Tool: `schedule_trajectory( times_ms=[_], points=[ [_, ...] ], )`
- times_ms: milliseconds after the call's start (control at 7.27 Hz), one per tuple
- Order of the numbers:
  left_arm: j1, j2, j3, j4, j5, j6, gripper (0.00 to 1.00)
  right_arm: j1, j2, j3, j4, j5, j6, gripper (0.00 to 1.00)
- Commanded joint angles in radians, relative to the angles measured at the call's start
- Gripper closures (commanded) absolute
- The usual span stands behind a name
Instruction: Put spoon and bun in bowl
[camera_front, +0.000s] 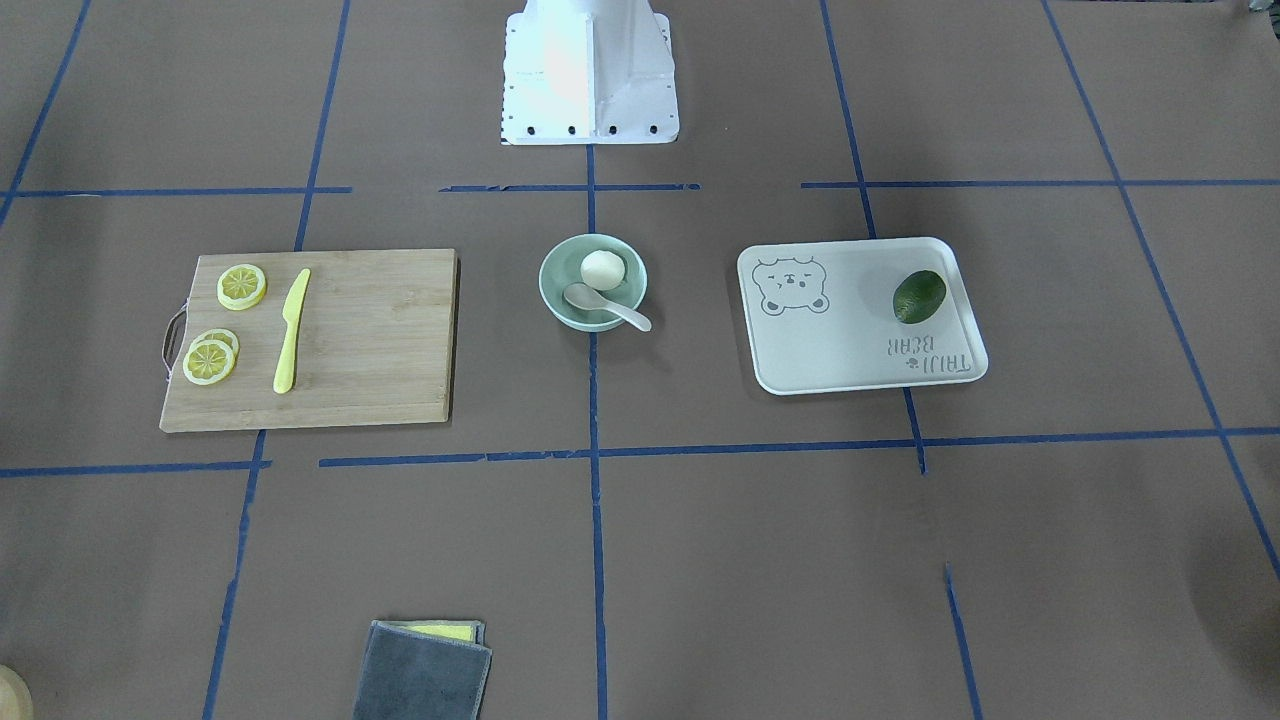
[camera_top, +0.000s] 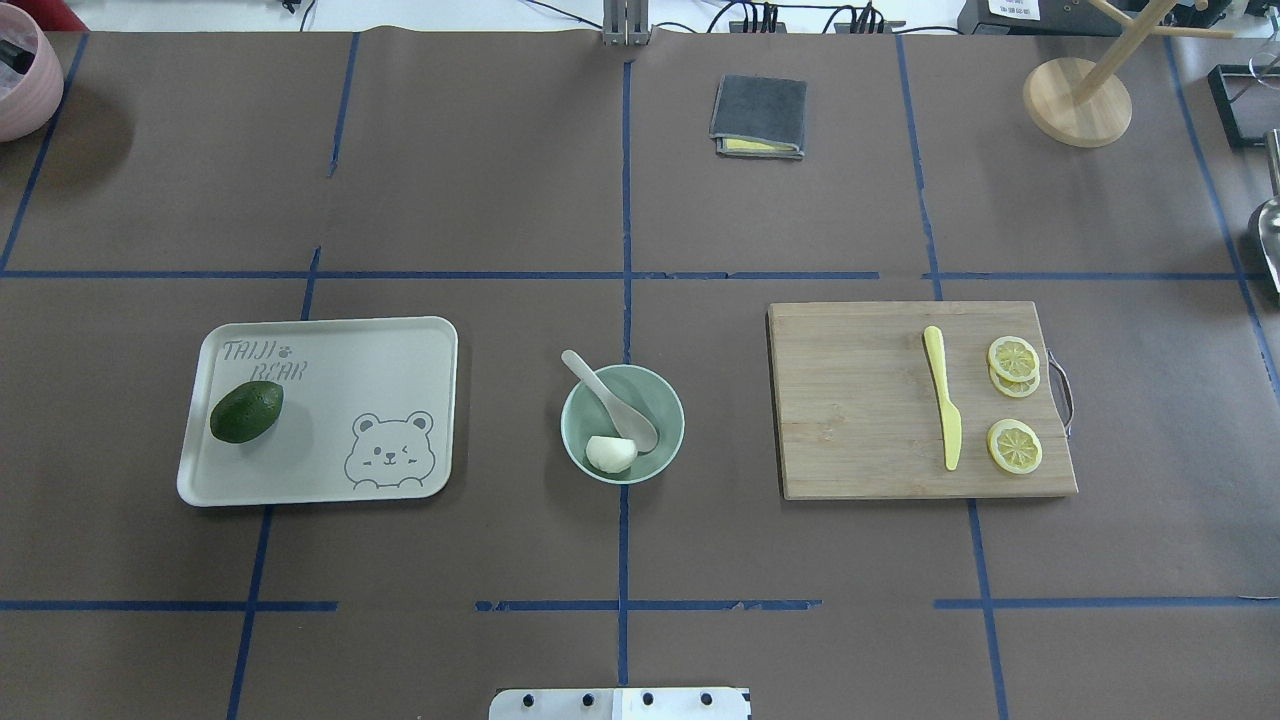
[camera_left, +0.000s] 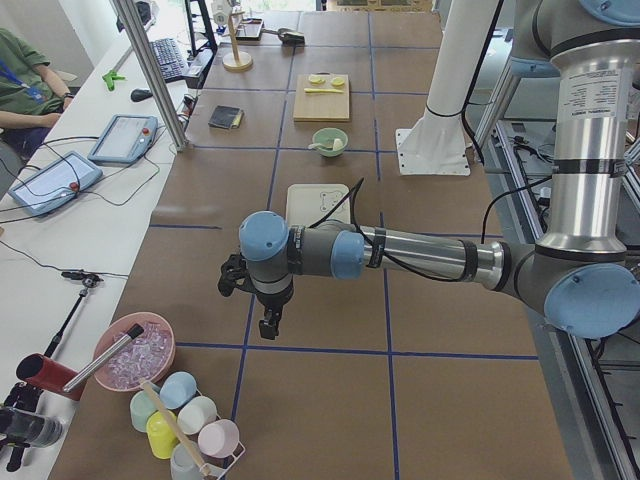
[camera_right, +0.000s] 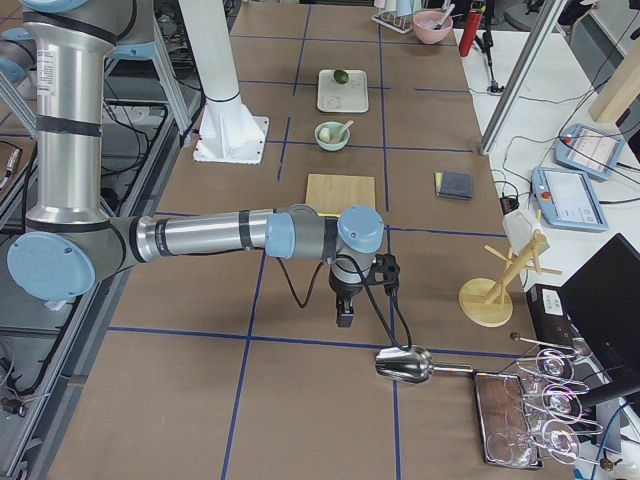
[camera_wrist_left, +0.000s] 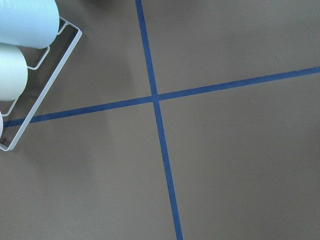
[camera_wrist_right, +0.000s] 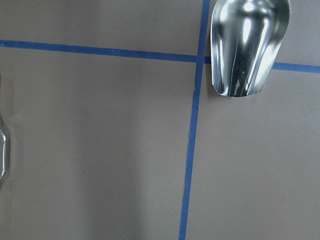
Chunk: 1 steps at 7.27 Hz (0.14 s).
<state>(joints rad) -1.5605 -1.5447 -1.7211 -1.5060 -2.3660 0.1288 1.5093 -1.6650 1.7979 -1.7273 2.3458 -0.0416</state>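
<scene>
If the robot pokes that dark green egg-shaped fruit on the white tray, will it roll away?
Probably: the dark green egg-shaped fruit is rounded, so it may roll crookedly. The raised rim of the white tray would likely stop it.

Bowl (camera_front: 553, 278) common to four exteriors

A robotics lab, plainly: brown-papered bench (camera_top: 480, 180) gridded with blue tape (camera_top: 623, 250), a jointed robot arm (camera_left: 420, 255) beside a bolted white pedestal (camera_left: 440, 140), control tablets (camera_left: 124, 137) and an operator (camera_left: 25, 75) at the side desk (camera_left: 60, 250).
</scene>
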Motion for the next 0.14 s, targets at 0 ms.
schedule_trajectory(
  times_ms=[0],
  points=[
    [0.000,0.000,0.000,0.000,0.001,0.000,0.00,0.000,-0.001,0.001,0.002,0.000,0.000,0.00]
  ],
)
